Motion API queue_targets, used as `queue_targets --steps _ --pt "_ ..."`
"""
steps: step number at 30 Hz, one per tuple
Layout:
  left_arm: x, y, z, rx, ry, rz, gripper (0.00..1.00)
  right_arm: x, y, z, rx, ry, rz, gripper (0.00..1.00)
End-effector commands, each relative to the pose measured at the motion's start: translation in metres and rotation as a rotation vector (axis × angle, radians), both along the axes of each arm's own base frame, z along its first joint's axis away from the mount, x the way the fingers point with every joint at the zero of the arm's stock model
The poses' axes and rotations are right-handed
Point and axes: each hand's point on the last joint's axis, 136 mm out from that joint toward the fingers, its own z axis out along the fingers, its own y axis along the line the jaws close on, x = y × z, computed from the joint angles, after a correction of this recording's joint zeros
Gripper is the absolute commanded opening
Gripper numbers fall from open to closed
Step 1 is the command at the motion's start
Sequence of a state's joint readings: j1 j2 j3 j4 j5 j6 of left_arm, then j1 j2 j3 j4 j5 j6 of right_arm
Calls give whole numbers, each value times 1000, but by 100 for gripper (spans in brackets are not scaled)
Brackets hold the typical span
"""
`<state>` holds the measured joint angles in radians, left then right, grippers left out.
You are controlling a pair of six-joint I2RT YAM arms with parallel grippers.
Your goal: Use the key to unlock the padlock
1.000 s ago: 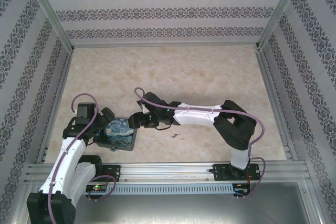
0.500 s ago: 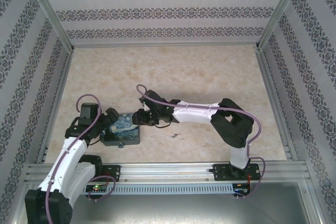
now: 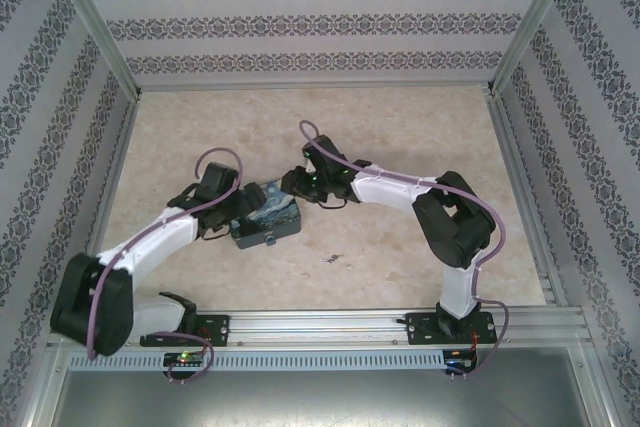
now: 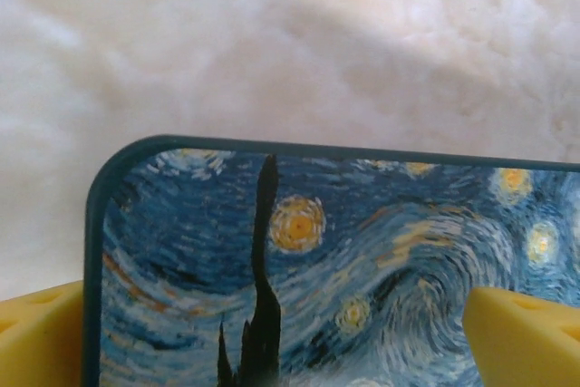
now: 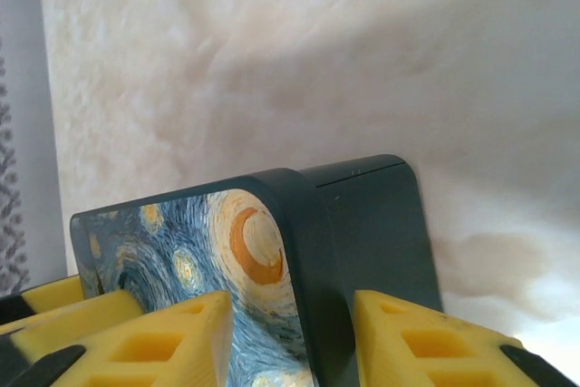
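Tin box (image 3: 265, 227) between your arms: right gripper (image 5: 290, 314) clamps its rim, moving the box toward the middle of the table; left gripper (image 4: 272, 305) wide open, empty.

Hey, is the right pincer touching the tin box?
Touching. In the right wrist view the right pincer straddles the edge of the box, pressing against it on both sides.
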<state>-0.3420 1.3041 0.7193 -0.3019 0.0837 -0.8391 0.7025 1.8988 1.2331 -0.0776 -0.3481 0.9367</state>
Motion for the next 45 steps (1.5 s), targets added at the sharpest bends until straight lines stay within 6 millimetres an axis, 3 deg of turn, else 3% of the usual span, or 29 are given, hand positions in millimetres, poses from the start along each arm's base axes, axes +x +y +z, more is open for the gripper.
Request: queue_targets --steps 1,6,10,23,28,32,39,45 --pt "50 -37 36 -67 -159 -49 100 10 -16 15 22 -30 -34 42" --pt "75 -74 37 -66 -158 -118 100 20 -42 14 21 -20 -84 45" --pt "77 -94 32 -82 -150 -143 100 15 -55 10 9 -8 -106 51" --pt "66 -121 30 -106 -143 -164 100 11 -95 4 -7 -8 -175 77" --pt "69 -109 32 -44 -154 -143 99 13 -109 13 -11 -39 -196 83" --pt "76 -91 42 18 -172 -122 99 2 -127 26 -33 -73 -207 84" --pt "80 -49 66 75 -216 -73 99 -44 -147 33 -129 -83 -86 80" --pt "67 -44 79 93 -234 -125 99 -90 -151 7 -284 -94 87 76"
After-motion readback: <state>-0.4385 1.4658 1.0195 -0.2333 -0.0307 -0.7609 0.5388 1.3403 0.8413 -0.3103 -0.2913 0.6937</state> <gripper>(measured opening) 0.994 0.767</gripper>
